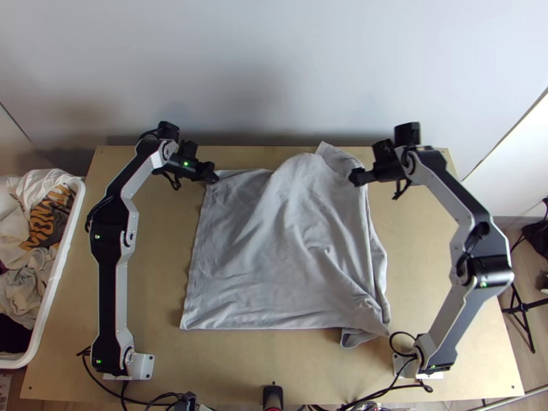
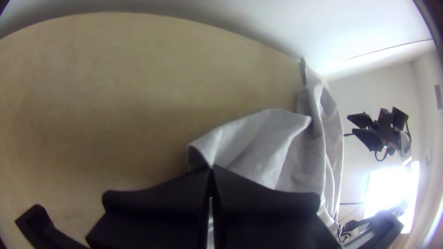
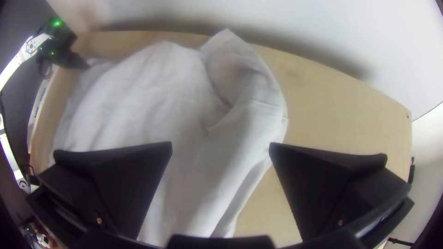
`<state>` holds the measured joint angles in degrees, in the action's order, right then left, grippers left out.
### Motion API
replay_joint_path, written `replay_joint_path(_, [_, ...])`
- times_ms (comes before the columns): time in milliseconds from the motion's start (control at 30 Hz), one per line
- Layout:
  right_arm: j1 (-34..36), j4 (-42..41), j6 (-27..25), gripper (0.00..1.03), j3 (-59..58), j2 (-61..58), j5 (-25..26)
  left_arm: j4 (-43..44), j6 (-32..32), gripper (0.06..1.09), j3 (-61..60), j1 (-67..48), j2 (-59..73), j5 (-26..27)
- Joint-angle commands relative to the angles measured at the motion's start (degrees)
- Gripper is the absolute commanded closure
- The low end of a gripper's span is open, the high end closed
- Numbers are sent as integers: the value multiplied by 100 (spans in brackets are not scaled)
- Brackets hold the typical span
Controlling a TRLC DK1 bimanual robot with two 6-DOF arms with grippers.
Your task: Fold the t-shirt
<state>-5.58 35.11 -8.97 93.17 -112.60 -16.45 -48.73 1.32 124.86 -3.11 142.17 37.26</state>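
A light grey t-shirt (image 1: 274, 253) lies loosely spread on the table, its right side wrinkled and folded over itself. My left gripper (image 1: 214, 177) is at the shirt's upper left corner; in the left wrist view the same gripper (image 2: 211, 170) is shut on that corner of the shirt (image 2: 263, 147). Over the shirt's upper right part is my right gripper (image 1: 357, 179). Seen in the right wrist view, this gripper (image 3: 220, 147) stands wide open above the shirt (image 3: 184, 106), with the cloth's right edge between and beyond its fingers.
The wooden table (image 1: 425, 240) shows bare around the shirt. A white basket (image 1: 58, 267) with crumpled clothes stands at the left. Behind the table's far edge is a pale wall (image 1: 274, 68). Cables run along the near edge.
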Motion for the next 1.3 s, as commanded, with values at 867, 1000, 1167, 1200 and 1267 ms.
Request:
replay_joint_path(867, [-285, -1077, 264, 5, 1380, -1493, 792, 487, -378, 105, -2607, 162, -1517, 115])
replay_joint_path(1000, [-320, -1068, 238, 7, 2127, -1950, 845, 478, -396, 105, -2633, 259, -1613, 115])
replay_joint_path(1167, [-303, -734, 220, 7, 3208, -2539, 906, 487, -484, 105, -2783, 294, -1701, 115])
replay_joint_path(1200, [-312, -655, 212, 7, 3375, -2636, 898, 487, -484, 105, -2800, 311, -1701, 115])
replay_joint_path(1267, [-312, -541, 212, 7, 3630, -2785, 898, 487, -484, 105, -2818, 329, -1701, 115])
